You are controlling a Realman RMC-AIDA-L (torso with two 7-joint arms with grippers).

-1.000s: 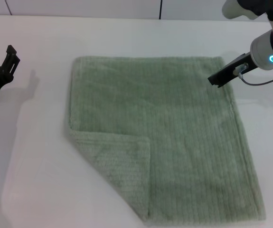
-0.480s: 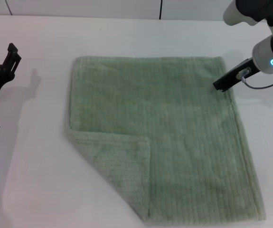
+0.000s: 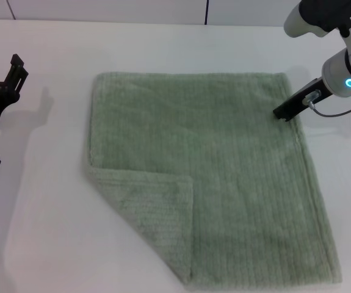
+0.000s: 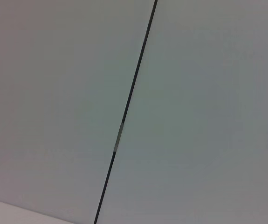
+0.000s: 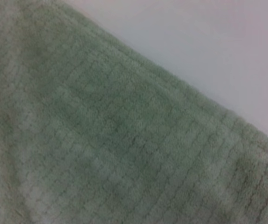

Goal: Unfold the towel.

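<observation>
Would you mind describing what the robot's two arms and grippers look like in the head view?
The right arm is glossy white and rounded, with a glowing cyan ring light and a thin grey cable looping beneath it; the right gripper is a slim black bar. The left gripper is matte black and angular, and a small green light glows lower on that arm.

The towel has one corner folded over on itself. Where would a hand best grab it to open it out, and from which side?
Probably the tip of the folded flap on the towel, coming from above and pulling toward the near left, where that corner belongs. The flap's loose point lies on top, so it should lift easily. The left hand is parked nearby; the right hand sits at the far right edge.
</observation>
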